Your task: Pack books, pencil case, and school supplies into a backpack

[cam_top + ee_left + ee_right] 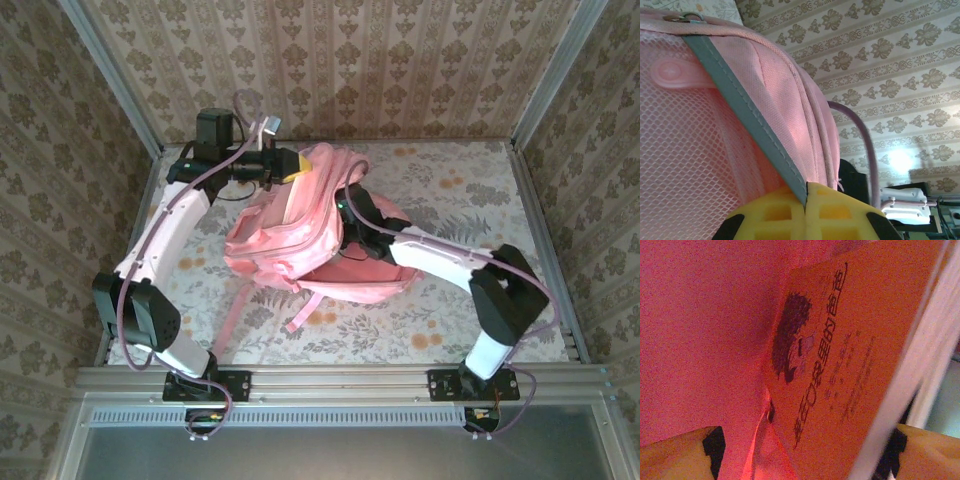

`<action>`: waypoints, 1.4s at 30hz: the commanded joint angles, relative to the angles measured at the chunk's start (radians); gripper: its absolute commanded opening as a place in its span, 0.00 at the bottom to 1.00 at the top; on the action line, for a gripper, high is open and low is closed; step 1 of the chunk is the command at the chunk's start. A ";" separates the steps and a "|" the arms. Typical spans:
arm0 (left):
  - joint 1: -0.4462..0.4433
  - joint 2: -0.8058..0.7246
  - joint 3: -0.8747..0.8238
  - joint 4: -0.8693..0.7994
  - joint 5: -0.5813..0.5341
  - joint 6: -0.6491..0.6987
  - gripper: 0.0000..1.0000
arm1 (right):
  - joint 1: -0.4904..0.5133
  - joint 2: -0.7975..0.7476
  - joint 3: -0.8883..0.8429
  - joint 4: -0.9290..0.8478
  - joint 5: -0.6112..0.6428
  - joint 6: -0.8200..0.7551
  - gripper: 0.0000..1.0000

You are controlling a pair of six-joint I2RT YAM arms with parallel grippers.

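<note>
The yellow book with a dark picture (850, 365) lies inside the big pink cloth backpack (290, 250), in the middle of the flowery bench (450, 190). My right end effector (807, 452) stands wide around the book, not gripping. My left end effector (805, 215) pinches the bag's grey strip (740, 110) at the far left. I'd pull my right arm out straight, so nothing snags.

Walls (330, 70): beige damask wallpaper on far, left and right sides. Aluminium posts (112, 80) at far corners. Table (470, 190): pale cloth with orange flowers and grey-green leaves. Aluminium rail (340, 380) along near edge. Perforated grey strip (340, 417) just nearer, plain grey surface (340, 455) nearest. Left wrist view: same wallpaper, bright light patch (901, 161) low right.
</note>
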 commanded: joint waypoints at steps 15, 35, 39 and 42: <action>-0.045 -0.034 -0.002 -0.058 -0.071 0.138 0.00 | -0.133 -0.785 -0.386 -0.284 0.194 -0.350 0.93; -0.264 0.085 -0.036 -0.123 -0.419 0.211 0.34 | -0.146 -1.094 -0.404 -0.523 0.199 -0.548 0.80; -0.247 -0.074 -0.133 -0.142 -0.546 0.190 0.40 | -0.140 -0.949 -0.267 -0.691 0.127 -0.569 0.75; -0.229 -0.207 -0.269 -0.153 -0.649 0.139 0.43 | -0.097 -0.877 -0.243 -0.726 0.083 -0.558 0.71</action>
